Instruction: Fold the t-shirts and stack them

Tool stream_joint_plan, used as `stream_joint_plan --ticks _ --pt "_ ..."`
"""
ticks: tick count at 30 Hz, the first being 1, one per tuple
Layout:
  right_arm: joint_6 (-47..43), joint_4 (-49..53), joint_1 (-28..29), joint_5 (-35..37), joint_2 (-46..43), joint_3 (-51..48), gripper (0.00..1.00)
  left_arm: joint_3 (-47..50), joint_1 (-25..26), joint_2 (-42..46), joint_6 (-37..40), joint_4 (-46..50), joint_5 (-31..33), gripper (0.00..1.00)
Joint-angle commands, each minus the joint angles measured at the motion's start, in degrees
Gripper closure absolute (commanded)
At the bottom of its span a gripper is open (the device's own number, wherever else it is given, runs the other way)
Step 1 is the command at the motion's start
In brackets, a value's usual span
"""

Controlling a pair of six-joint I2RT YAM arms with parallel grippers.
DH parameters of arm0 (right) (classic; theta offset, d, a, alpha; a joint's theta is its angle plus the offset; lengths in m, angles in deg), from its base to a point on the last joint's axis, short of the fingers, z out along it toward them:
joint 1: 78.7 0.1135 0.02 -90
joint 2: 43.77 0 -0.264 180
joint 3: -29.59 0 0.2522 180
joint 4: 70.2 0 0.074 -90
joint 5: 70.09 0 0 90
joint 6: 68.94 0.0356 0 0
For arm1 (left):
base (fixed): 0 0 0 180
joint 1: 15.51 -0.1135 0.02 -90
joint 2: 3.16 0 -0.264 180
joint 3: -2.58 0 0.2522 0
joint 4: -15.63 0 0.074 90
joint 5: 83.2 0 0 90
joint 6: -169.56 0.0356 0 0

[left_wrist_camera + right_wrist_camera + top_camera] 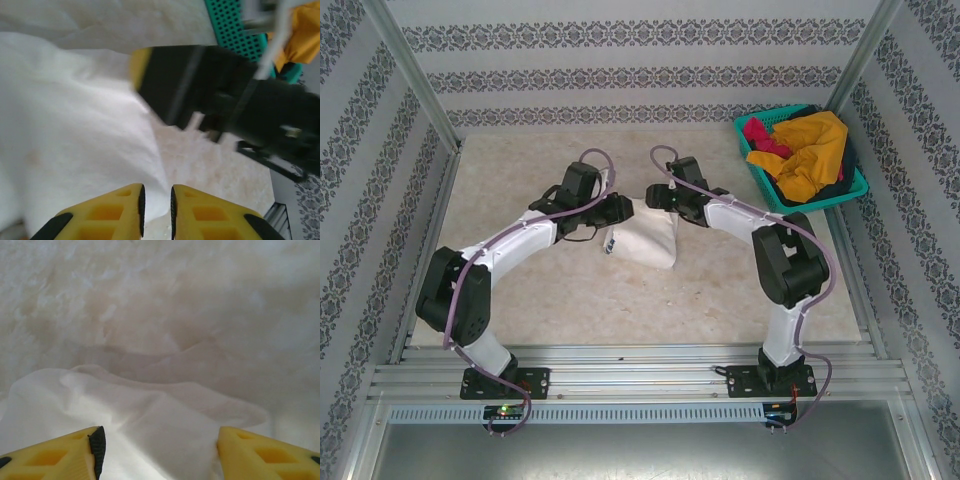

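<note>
A cream-white t-shirt (645,243) lies bunched in a rough rectangle at the middle of the table. Both grippers meet at its far edge. My left gripper (625,208) has its yellow fingers drawn close, and the white cloth (75,125) lies below the empty narrow gap at the left gripper (157,192). My right gripper (655,197) faces it, blurred in the left wrist view. In its own view the right gripper (160,435) stands open wide over the white cloth (150,415). More t-shirts, mustard-yellow (812,150), magenta (765,135) and dark (845,170), lie heaped in the basket.
The teal mesh basket (757,165) sits at the table's far right corner, close behind the right arm's elbow (785,255). Patterned walls and metal frame posts enclose the table. Bare marbled tabletop (620,310) stretches in front of the white shirt.
</note>
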Motion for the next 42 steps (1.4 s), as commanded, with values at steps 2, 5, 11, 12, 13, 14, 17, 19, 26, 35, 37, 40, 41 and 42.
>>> stream_joint_plan --ticks 2,5,11,12,13,14,17,19,26,35,37,40,41,42 --pt "8.5 -0.8 0.3 -5.7 3.9 2.5 0.43 -0.6 0.5 -3.9 1.2 1.4 -0.4 0.83" --pt "8.9 0.2 0.0 -5.8 6.0 3.7 0.48 0.8 0.5 -5.9 1.3 0.7 -0.2 0.84" --pt "11.2 -0.8 -1.0 -6.6 8.3 0.7 0.54 7.7 -0.5 -8.1 -0.4 -3.3 0.0 0.85" --pt "11.2 -0.8 -1.2 -6.5 8.5 0.0 0.54 9.0 -0.6 -8.1 -0.8 -3.7 0.1 0.85" --pt "11.2 -0.6 -1.2 -6.5 8.6 -0.5 0.54 10.3 -0.6 -8.1 -1.0 -4.2 0.2 0.85" --pt "11.3 -0.3 -1.2 -6.3 8.8 -1.0 0.54 11.6 -0.6 -8.1 -1.5 -5.1 0.0 0.85" --pt "11.4 0.0 -1.4 -5.1 9.3 -2.2 0.55 16.0 -0.7 -8.7 -2.6 -8.6 -0.5 0.85" --pt "11.5 1.0 -1.4 -3.6 9.5 -2.5 0.55 17.7 -0.9 -10.4 -2.2 -9.9 0.4 0.85" --pt "9.5 -0.6 -1.7 -5.3 5.6 -3.2 0.5 19.9 -1.8 -17.9 -4.7 -18.9 -2.7 0.83" --pt "8.4 -10.3 -1.7 3.3 -7.8 -10.7 0.31 18.4 -1.8 -10.3 -5.6 -18.8 -5.4 0.72" --pt "7.1 -8.2 -1.6 5.8 -8.2 -10.5 0.3 17.6 -1.7 -8.0 -6.1 -18.9 -6.5 0.67" --pt "2.8 -0.8 -1.3 7.8 -6.1 -6.8 0.29 15.7 -1.7 -4.1 -6.2 -18.4 -7.7 0.56" --pt "1.2 0.5 -1.0 8.2 -5.3 -5.9 0.29 15.0 -1.8 -3.3 -5.8 -17.5 -7.5 0.54" --pt "-0.4 2.2 -0.6 8.7 -4.4 -4.7 0.3 13.9 -2.0 -2.4 -5.1 -16.2 -7.0 0.52"
